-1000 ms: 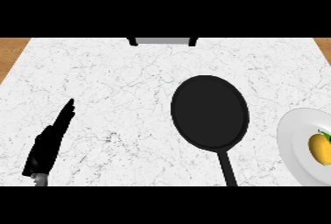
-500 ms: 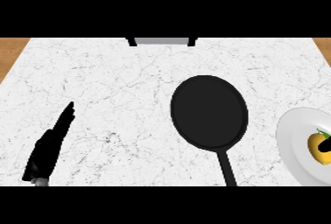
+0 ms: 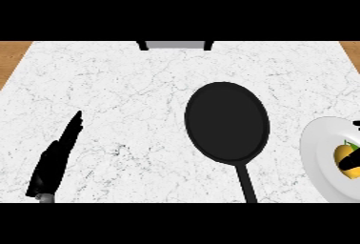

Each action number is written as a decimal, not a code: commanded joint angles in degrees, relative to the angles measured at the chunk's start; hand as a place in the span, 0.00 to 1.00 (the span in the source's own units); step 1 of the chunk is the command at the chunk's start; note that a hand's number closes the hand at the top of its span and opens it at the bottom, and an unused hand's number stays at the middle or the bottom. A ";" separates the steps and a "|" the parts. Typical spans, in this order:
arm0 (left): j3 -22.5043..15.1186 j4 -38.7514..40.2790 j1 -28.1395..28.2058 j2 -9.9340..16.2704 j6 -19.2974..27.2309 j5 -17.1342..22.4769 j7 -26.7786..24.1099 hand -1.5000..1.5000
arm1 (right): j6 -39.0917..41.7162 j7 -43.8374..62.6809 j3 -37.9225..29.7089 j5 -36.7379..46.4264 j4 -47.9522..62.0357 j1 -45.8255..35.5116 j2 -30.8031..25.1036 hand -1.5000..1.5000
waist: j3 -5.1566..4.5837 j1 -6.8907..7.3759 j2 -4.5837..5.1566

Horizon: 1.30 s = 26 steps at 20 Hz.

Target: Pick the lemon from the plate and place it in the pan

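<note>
The lemon (image 3: pixel 345 155) sits on the plate (image 3: pixel 316 151) at the right edge, with my right hand (image 3: pixel 354 160) curling dark fingers across it. The pan (image 3: pixel 226 121) lies just left, handle pointing near. My left hand (image 3: pixel 57 157) rests open, far left.

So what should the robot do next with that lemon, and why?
Probably close the right hand round the lemon and lift it. Dark fingers already lie across the lemon, which sits on the plate, and the pan beside it holds nothing. The left hand rests open at the lower left.
</note>
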 commanded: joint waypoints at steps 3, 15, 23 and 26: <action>-0.73 -3.86 1.35 -2.56 0.80 -2.09 2.97 0.50 | 0.68 3.90 0.28 4.05 3.80 -2.58 3.74 0.00 | 0.02 0.33 0.02; 5.29 -1.21 1.75 -2.30 -5.32 -2.31 -0.42 0.50 | -0.57 -2.73 -5.59 10.90 1.58 2.85 7.61 1.00 | 0.00 -0.09 -0.03; 3.83 -1.86 0.95 -4.53 -4.05 -4.48 0.88 0.50 | -1.16 -5.67 -8.81 9.37 1.55 4.69 9.54 1.00 | 0.00 -0.33 -0.08; 6.27 1.22 0.68 -2.68 -5.99 -2.96 -2.82 0.50 | 2.03 -15.02 -6.39 12.88 5.39 2.99 7.54 1.00 | 0.03 0.13 0.12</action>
